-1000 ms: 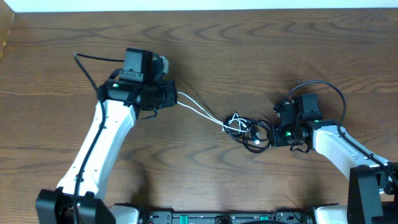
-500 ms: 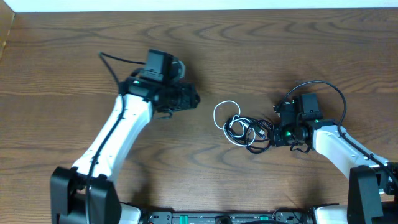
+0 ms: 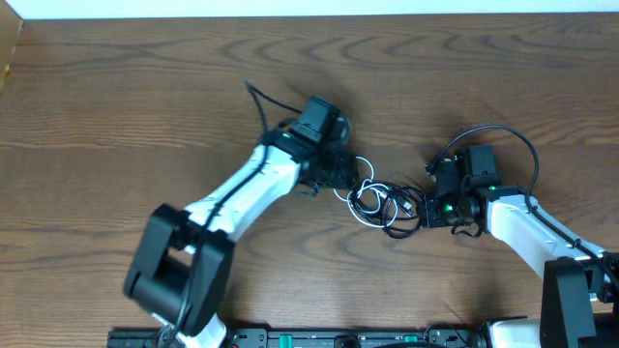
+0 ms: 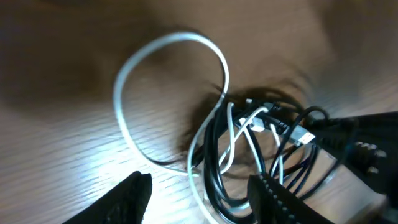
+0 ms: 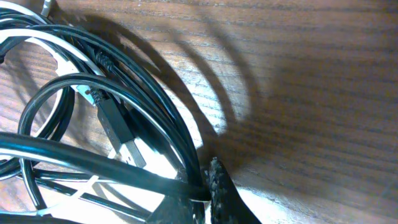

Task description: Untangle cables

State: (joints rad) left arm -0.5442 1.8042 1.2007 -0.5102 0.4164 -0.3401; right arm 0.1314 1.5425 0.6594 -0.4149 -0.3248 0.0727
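Nearest the front edge, the right gripper (image 3: 423, 211) sat at the 3 o'clock side of the knot, its fingers drawn tight together on the thin black cables (image 3: 392, 218); its wrist camera showed those strands running into the pinch (image 5: 202, 193), with a small black USB plug with a silver tip (image 5: 119, 132) lying just at 10 o'clock from it. The thin white cable (image 3: 363, 215) threaded through the black coils, the whole tangle resting on the brown wood-grain table (image 3: 116, 97) a little toward 3 o'clock of its centre. Farther back, the left gripper (image 3: 342, 175) hung at the 10 o'clock edge of the knot, spread wide, with black strands between its dark fingertips (image 4: 134, 193). Beyond them a loop of white cable (image 4: 124, 81) lay on the wood toward 11 o'clock.
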